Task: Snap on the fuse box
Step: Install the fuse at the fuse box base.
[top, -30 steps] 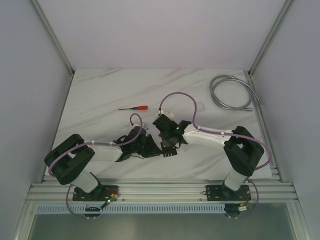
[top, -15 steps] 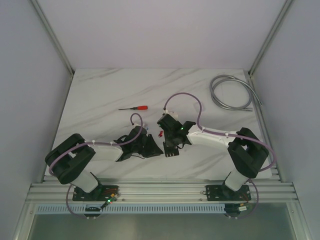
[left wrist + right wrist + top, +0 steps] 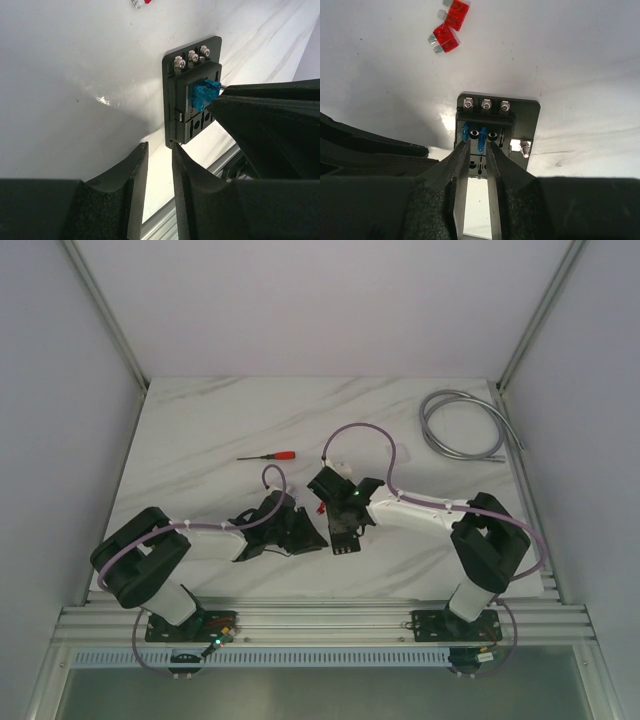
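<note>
The fuse box (image 3: 522,116) is a small black block with three screws along its top edge and two blue fuses (image 3: 481,141) seated in its slots. It lies flat on the white table, between the two grippers in the top view (image 3: 344,546). My right gripper (image 3: 477,145) is narrowly open, with its fingertips either side of the second blue fuse just above the box face. My left gripper (image 3: 158,145) is narrowly open and empty. Its right fingertip (image 3: 175,148) is at the lower corner of the fuse box (image 3: 178,91).
Two loose red fuses (image 3: 451,27) lie on the table just beyond the box, also seen in the top view (image 3: 320,508). A red-handled screwdriver (image 3: 268,456) lies farther back. A coiled grey cable (image 3: 462,425) sits at the back right. The aluminium rail runs along the near edge.
My right wrist swung slightly right, then back left over the fuse box. My left arm has barely moved.
</note>
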`<action>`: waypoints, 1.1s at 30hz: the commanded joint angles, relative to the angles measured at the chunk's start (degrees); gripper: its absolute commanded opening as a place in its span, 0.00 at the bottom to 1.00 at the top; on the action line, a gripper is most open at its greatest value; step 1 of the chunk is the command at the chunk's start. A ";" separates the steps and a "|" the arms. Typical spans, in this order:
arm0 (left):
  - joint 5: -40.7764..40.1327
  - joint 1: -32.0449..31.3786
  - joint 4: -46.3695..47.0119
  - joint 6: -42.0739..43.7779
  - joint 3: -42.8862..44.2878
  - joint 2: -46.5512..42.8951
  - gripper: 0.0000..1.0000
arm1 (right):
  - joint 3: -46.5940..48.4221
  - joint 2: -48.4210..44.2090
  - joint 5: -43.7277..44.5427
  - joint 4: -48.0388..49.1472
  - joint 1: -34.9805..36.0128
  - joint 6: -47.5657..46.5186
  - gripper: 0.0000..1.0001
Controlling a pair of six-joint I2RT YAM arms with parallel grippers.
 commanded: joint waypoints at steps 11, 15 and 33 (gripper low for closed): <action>-2.25 -0.34 -2.71 1.85 1.72 -1.96 0.43 | 5.08 3.73 3.31 -5.18 0.47 1.91 0.22; -3.33 -0.38 -3.97 2.79 1.86 -2.93 0.48 | 5.92 4.17 3.49 -5.75 0.54 1.99 0.19; -4.71 -0.15 -6.01 3.93 1.75 -4.59 0.54 | -1.16 4.84 0.00 -3.97 -1.74 3.66 0.00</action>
